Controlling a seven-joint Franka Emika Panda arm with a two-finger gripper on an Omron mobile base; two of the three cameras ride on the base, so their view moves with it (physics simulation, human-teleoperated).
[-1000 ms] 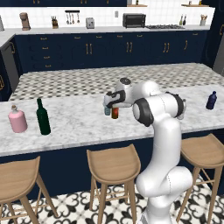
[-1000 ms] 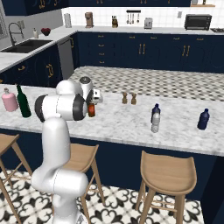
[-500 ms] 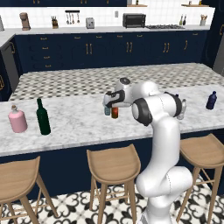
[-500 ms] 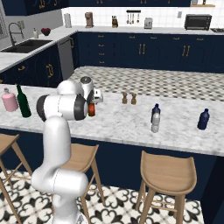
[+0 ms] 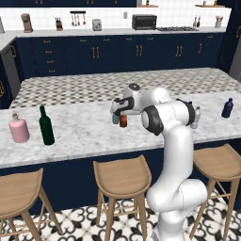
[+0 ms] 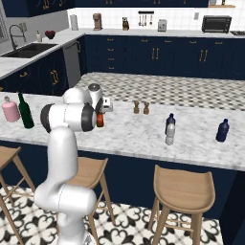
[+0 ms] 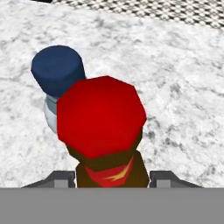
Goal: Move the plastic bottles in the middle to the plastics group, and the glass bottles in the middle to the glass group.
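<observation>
Hand view showed my gripper (image 7: 114, 177) set low around the amber bottle (image 7: 100, 113), one finger tip on each side of its body and the red cap directly ahead. The fingers stood at a narrow spread, close against the glass. I could not tell whether they were pressing on it, because the cap and the frame edge hid the contact faces. I judged this straddle to be the grasp position for moving the bottle to the glass group.

The teal bottle (image 7: 57, 72) stood just beyond the amber one, to one side of my fingers and apparently touching it. Its dark cap was visible, but most of its body was covered. That closeness called for a straight lift.

The counter (image 7: 183, 87) lay bare beyond both bottles.

In the left base view, the green bottle (image 5: 45, 126) and pink bottle (image 5: 19, 129) stood well to my left. The navy bottle (image 5: 228, 108) stood well to my right. My hand hid the amber bottle's top there.

In the right base view, the grey bottle (image 6: 170, 129) stood apart on my right.
</observation>
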